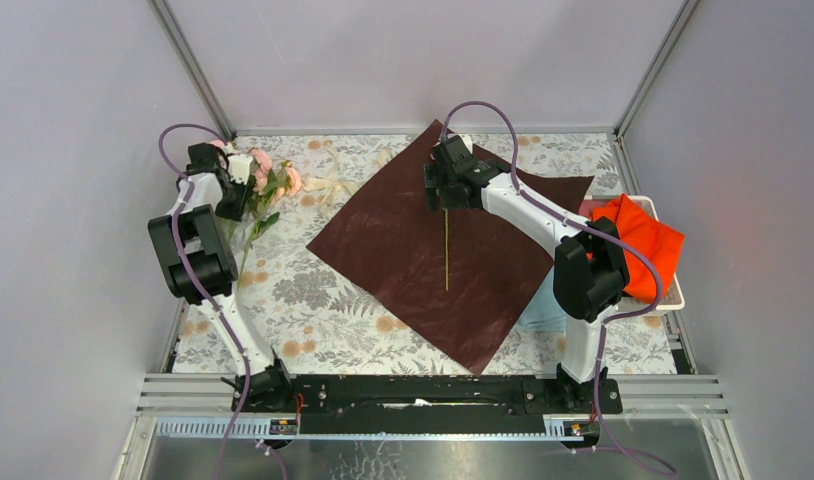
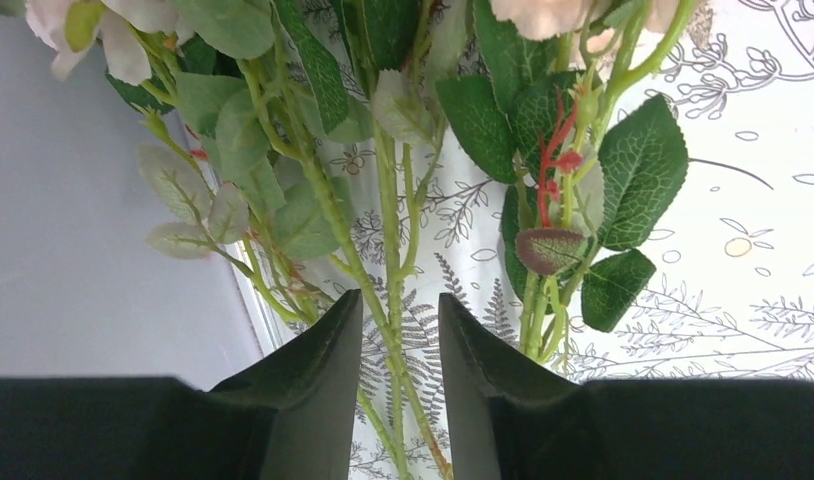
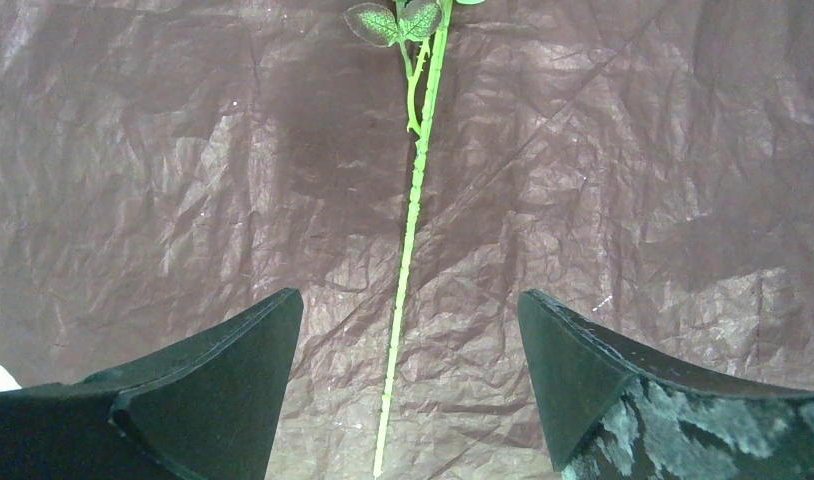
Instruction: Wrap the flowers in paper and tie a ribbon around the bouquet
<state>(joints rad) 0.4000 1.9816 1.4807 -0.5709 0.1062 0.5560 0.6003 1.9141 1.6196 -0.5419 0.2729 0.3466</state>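
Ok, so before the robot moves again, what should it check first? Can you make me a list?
1. Paper lies spread flat: ok.
2. One stem lies on the paper: ok.
3. Right tool is open above that stem, holding nothing: ok.
4. Left tool has stems of the flowers between its fingers: ok.
5. Left tool grips them firmly: cannot tell.
6. Ribbon lies off the paper, beside the flowers: ok.
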